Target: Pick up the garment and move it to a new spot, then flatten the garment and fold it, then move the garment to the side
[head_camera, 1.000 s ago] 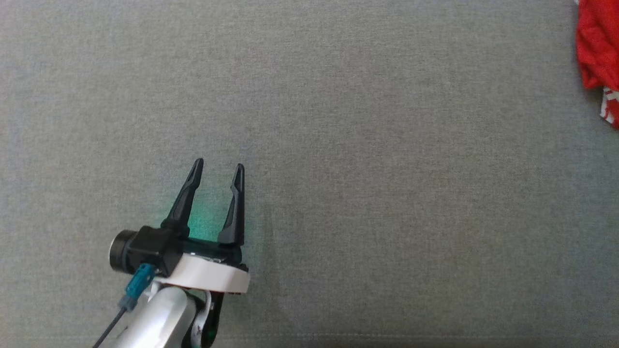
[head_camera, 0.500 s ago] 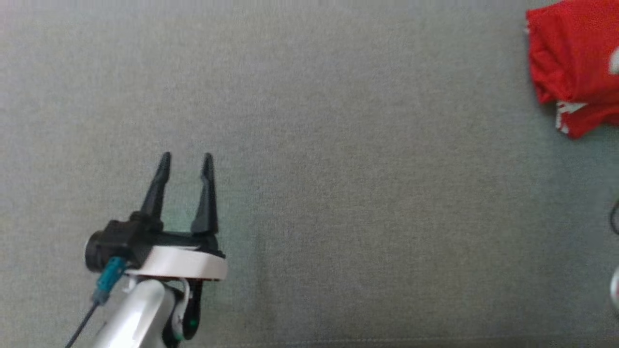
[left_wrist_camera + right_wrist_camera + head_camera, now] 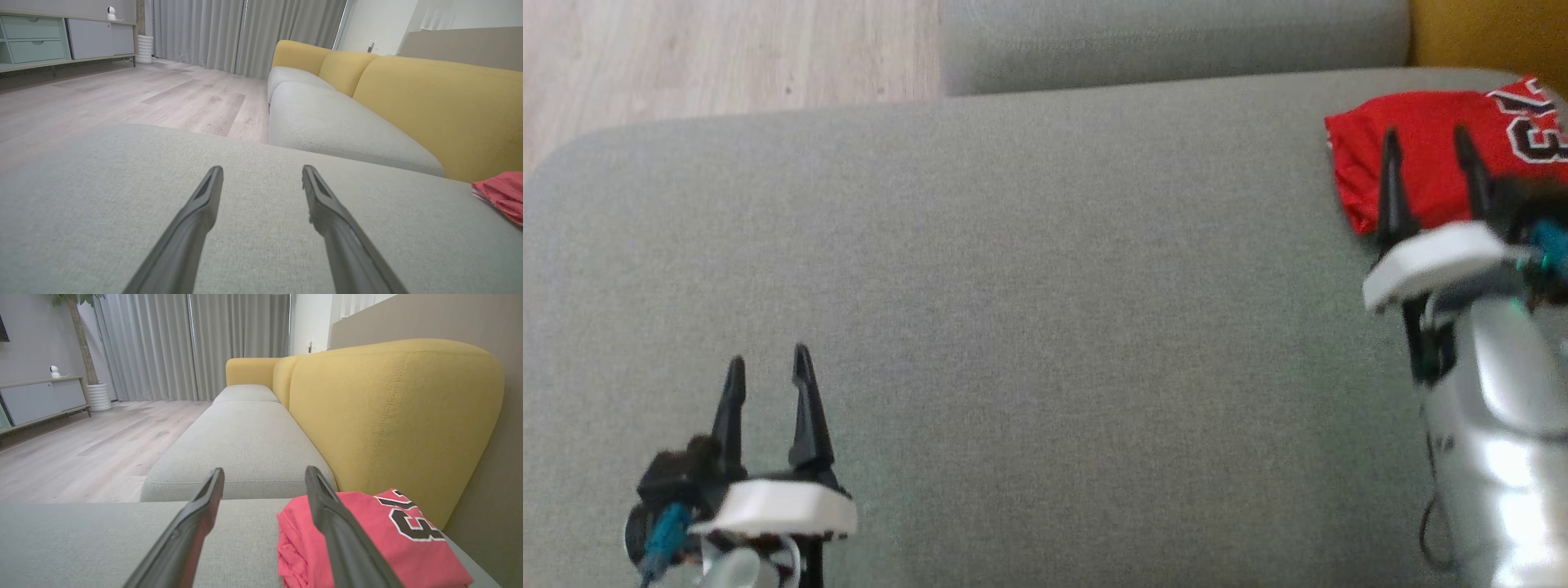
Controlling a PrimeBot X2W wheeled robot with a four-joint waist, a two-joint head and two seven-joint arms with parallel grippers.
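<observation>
Red garment [image 3: 1356, 155] at tips of right tool [image 3: 1424, 133] | both tools wide open, empty | left tool [image 3: 769, 358] well apart

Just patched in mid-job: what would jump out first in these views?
The folded red garment with black-and-white numerals lies far right on the grey sofa seat, beside the yellow backrest. The right hand is open right at it; the left hand is open over bare seat.

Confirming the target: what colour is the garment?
Red garment, black white-edged numerals; clearest in right wrist view.
</observation>
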